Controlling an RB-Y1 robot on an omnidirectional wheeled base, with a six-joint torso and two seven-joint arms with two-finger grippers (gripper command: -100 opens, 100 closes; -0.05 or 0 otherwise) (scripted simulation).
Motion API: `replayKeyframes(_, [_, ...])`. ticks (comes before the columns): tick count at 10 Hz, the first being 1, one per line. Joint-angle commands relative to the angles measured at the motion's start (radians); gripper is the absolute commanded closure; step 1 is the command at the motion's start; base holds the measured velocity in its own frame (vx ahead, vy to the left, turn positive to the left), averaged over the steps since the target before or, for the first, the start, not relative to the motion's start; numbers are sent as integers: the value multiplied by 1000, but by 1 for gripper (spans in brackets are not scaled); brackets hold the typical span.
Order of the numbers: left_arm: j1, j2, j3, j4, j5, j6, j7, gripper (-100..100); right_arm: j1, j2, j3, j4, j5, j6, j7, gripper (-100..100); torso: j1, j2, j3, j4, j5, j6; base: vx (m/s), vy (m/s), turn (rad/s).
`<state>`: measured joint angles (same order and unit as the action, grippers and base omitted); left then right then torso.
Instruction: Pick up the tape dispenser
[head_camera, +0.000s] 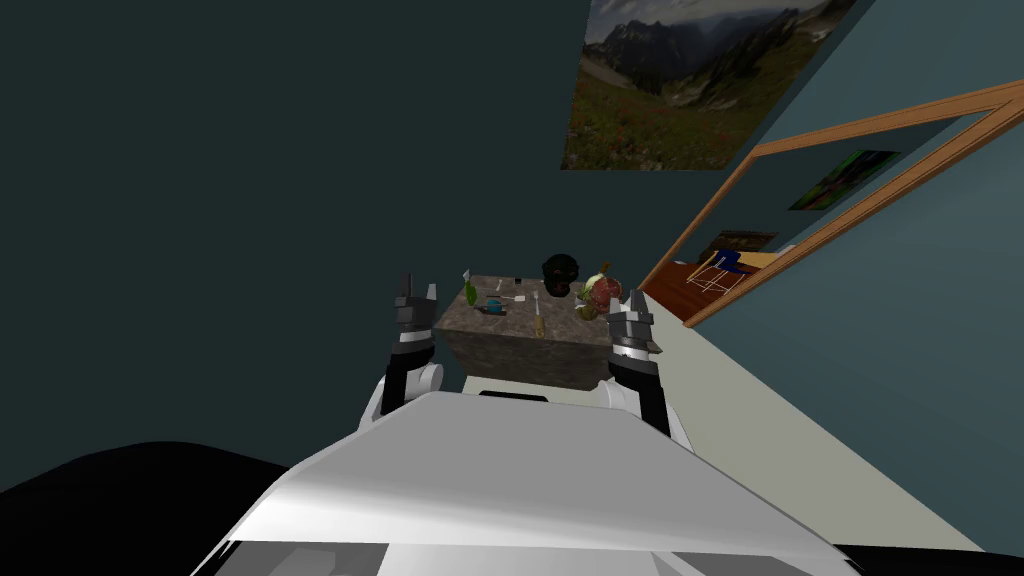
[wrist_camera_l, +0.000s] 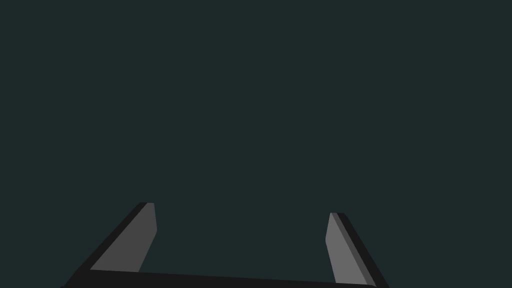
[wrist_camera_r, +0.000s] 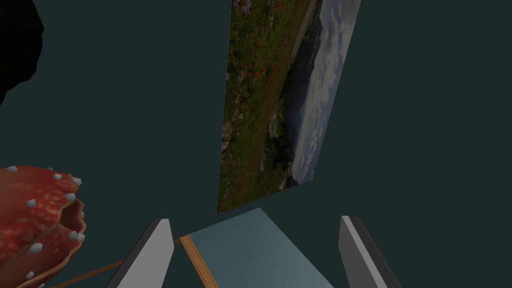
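A small stone-topped table (head_camera: 560, 350) stands just ahead of me. On its left part lies a small teal and dark object (head_camera: 493, 305), seemingly the tape dispenser. My left gripper (head_camera: 418, 287) hangs at the table's left edge, a little left of that object, open and empty; its fingers (wrist_camera_l: 145, 235) face a plain dark wall. At the table's right edge my right gripper (head_camera: 623, 298) is also open with nothing between its fingers (wrist_camera_r: 155, 255), next to a red speckled mushroom (wrist_camera_r: 35, 220).
The table also carries a green bottle (head_camera: 470, 292), a black round object (head_camera: 560, 272), the red mushroom (head_camera: 605, 290), a brown stick (head_camera: 539, 322) and small white utensils. A wooden-framed doorway (head_camera: 850, 190) opens at the right over pale floor (head_camera: 780, 440).
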<state>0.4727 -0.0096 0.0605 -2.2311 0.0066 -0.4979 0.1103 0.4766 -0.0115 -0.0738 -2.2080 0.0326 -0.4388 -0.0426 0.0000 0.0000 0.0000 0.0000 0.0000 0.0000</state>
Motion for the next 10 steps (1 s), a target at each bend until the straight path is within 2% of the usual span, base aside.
replayKeyframes(1, [-18,28,-10,4,9,34,8,-100,0,0,0,0,0,0,0,0,0,0,0,0,0,0,0,0,0])
replayKeyframes(5, [-81,91,-42,18,42,144,38,-100,0,0,0,0,0,0,0,0,-1,0,0,0,0,0,-3,-14,-6])
replayKeyframes(6, [-81,91,-42,18,42,151,38,-100,0,0,0,0,0,0,0,0,-1,0,0,0,0,0,1,-10,-3])
replayKeyframes(7, [-102,107,-52,24,53,190,48,-100,0,0,0,0,0,0,0,0,-1,0,0,0,0,0,1,-10,-4])
replayKeyframes(8, [-102,107,-52,24,53,190,48,-100,0,0,0,0,0,0,0,0,-1,0,0,0,0,0,1,-8,-5])
replayKeyframes(9, [-125,124,-63,31,65,228,59,-100,0,0,0,0,0,0,0,0,-1,0,0,0,0,0,3,-10,-4])
replayKeyframes(10, [-125,124,-63,31,65,232,59,-100,0,0,0,0,0,0,0,0,-1,0,0,0,0,0,3,-9,-4])
